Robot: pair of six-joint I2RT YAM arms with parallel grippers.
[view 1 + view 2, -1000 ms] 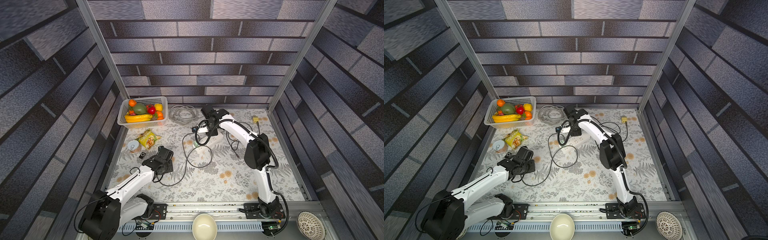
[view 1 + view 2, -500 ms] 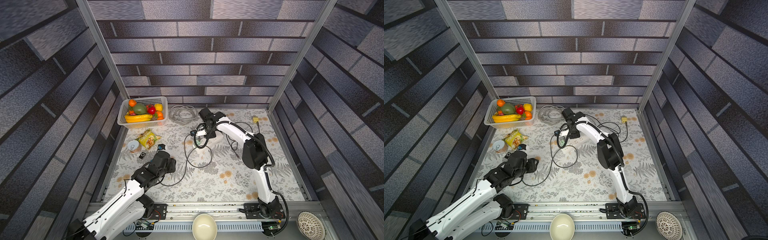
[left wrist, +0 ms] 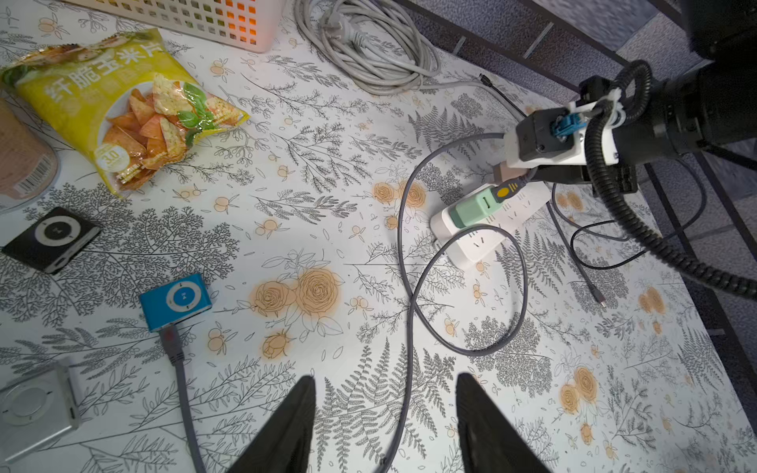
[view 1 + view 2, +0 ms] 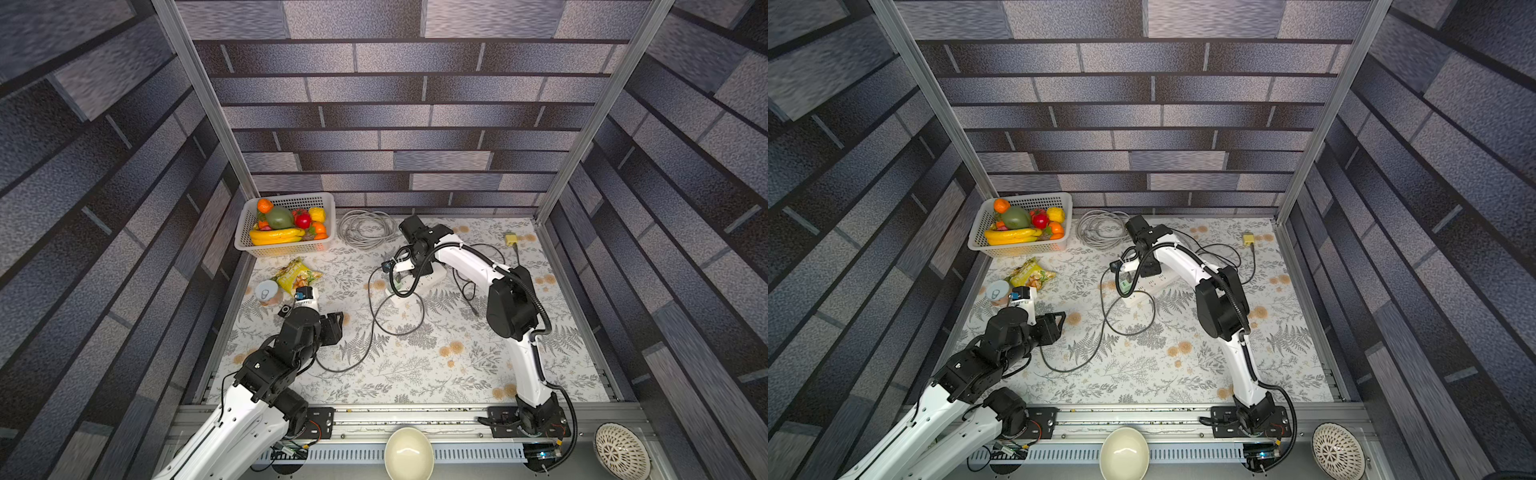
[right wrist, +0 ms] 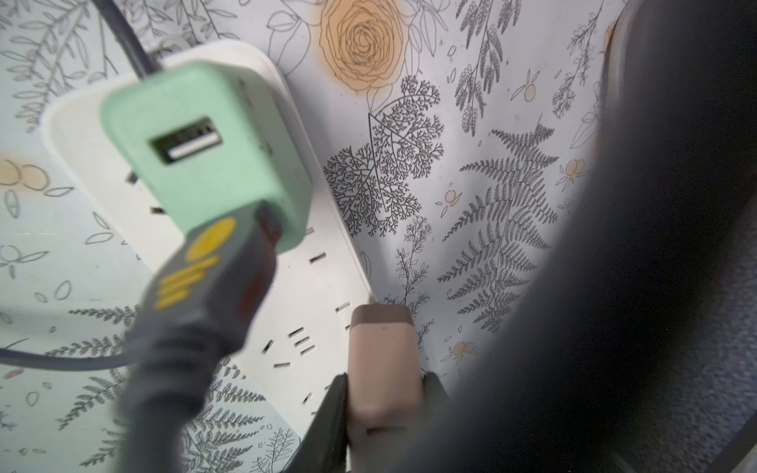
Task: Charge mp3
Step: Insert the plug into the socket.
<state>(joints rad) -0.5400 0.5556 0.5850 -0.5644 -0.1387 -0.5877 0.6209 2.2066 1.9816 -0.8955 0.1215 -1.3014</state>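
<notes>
The left pincer (image 3: 385, 379) is spread wide with nothing between its tips, which alone are shown. The blue mp3 player (image 3: 176, 301) is seen on the table (image 3: 327, 229) beyond them, with a grey cable (image 3: 181, 381) joined to it. The right pincer (image 5: 385, 379) is largely blurred and appears clamped on a beige block (image 5: 383, 340) beside the green charger (image 5: 245, 164).

Your left arm (image 4: 232, 432) and right arm (image 4: 525, 365) are white links with black joints. A black ribbed hose (image 3: 655, 246) runs along the right one to a white bracket (image 3: 545, 155) with a blue plug (image 3: 567, 123). The left's fingers (image 3: 286, 430) are black wedges.
</notes>
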